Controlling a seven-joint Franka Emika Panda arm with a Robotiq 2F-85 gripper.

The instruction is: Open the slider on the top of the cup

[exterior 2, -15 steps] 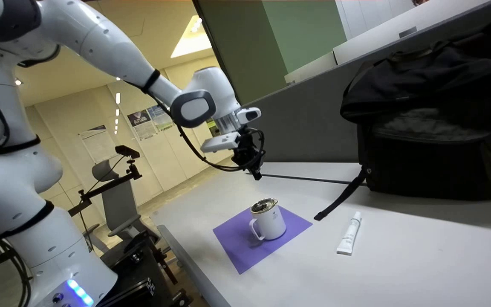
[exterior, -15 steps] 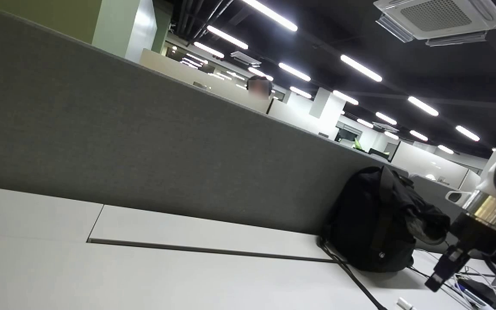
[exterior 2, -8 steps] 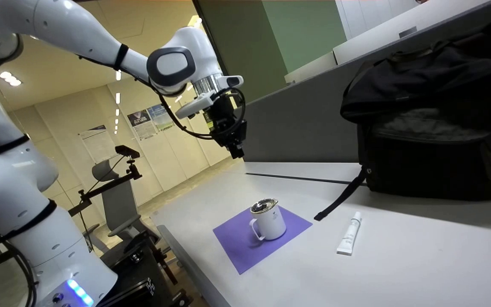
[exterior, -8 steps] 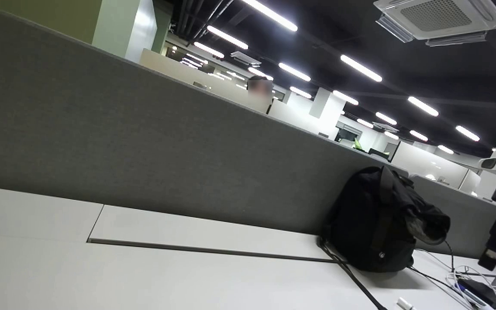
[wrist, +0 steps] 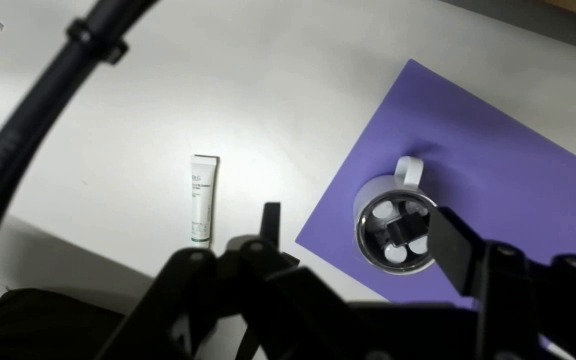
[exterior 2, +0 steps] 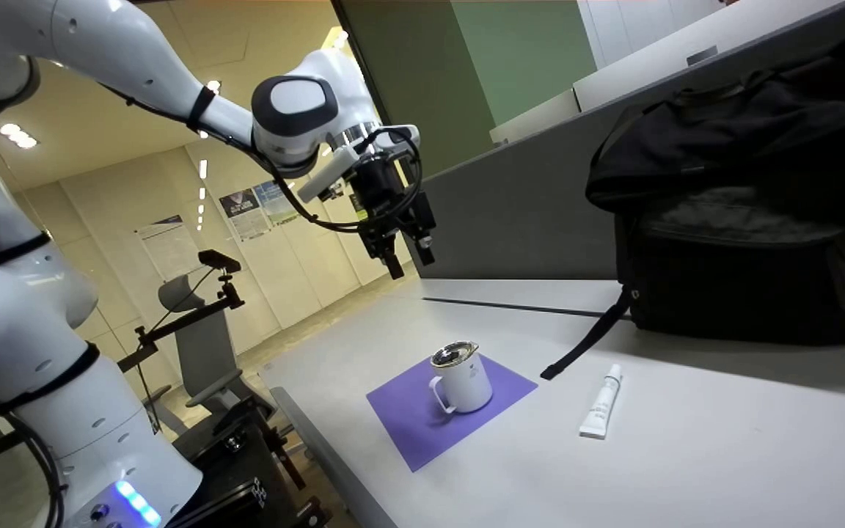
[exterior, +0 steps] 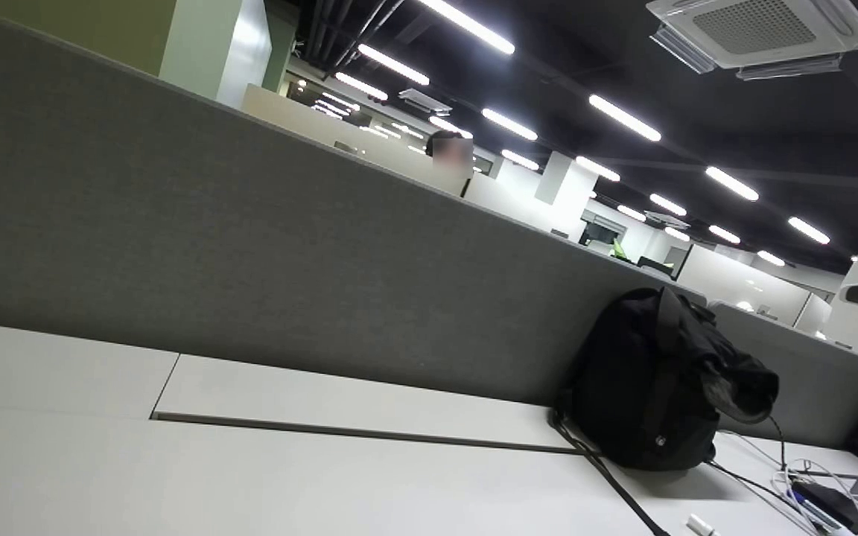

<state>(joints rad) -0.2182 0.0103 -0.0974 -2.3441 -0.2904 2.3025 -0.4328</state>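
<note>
A white cup (exterior 2: pixel 469 385) with a handle stands upright on a purple sheet (exterior 2: pixel 397 422). Seen from above in the wrist view, the cup (wrist: pixel 372 194) has a clear lid with a dark rim, and a black slider (wrist: pixel 408 229) lies near the lid's middle, towards its right side. My gripper (exterior 2: pixel 411 265) hangs well above the table, apart from the cup, its fingers spread with nothing between them. In the wrist view the right finger (wrist: pixel 450 250) covers a bit of the lid's right edge. An exterior view without the cup shows just part of the gripper at its right border.
A white tube (exterior 2: pixel 601 403) lies on the table beside the purple sheet. Behind it stands a black backpack (exterior 2: pixel 752 242), one strap (exterior 2: pixel 587 341) trailing over the table. A grey partition (exterior: pixel 287 246) runs along the back. Cables (exterior: pixel 794 476) lie near the backpack.
My gripper has risen and drawn back towards the robot's base, turning a little. Its fingers have gone from together to spread. The cup, sheet and tube have stayed put.
</note>
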